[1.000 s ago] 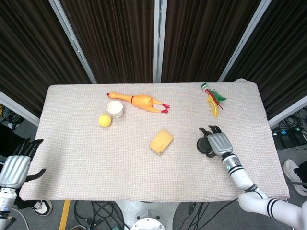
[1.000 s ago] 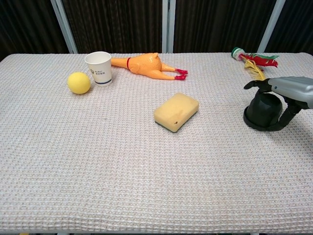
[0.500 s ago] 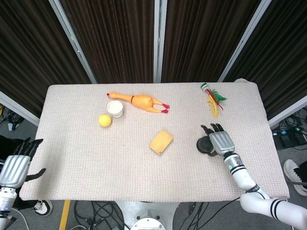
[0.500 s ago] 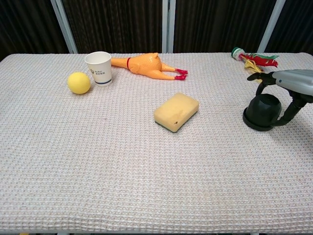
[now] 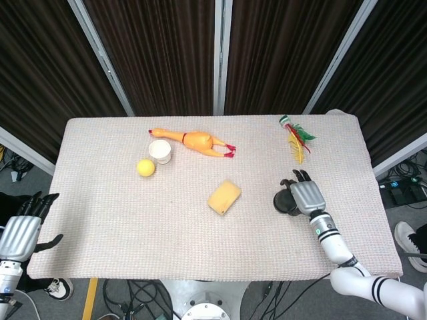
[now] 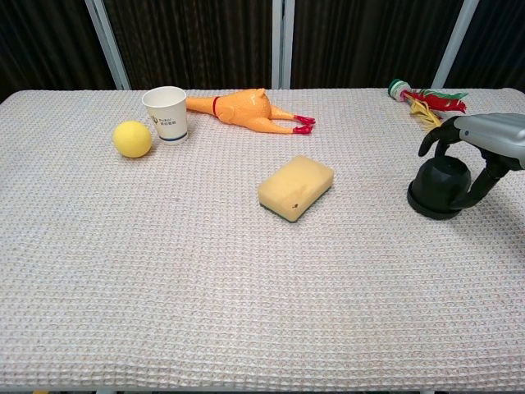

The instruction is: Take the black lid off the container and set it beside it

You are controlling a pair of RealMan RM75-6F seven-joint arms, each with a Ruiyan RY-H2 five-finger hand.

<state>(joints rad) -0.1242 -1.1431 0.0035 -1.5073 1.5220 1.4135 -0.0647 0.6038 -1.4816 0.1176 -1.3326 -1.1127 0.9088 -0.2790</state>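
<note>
The black container point(image 6: 440, 188) stands on the table point(image 6: 205, 271) well to the right of the yellow sponge point(image 6: 295, 187), its black lid point(image 6: 445, 171) on top. The right hand point(image 6: 474, 144) arches over it — fingers point(image 6: 432, 135) curled down past the far side, thumb reaching down the near right side; whether they actually touch the lid I cannot tell. From the sponge, the rubber chicken point(image 6: 244, 110) lies beyond and slightly left, with the paper cup point(image 6: 166, 114) and yellow ball point(image 6: 132, 139) further left. A feathered toy point(image 6: 425, 98) lies behind the container. The left hand point(image 5: 21, 229) hangs off the table's near left edge — fingers apart, holding nothing.
</note>
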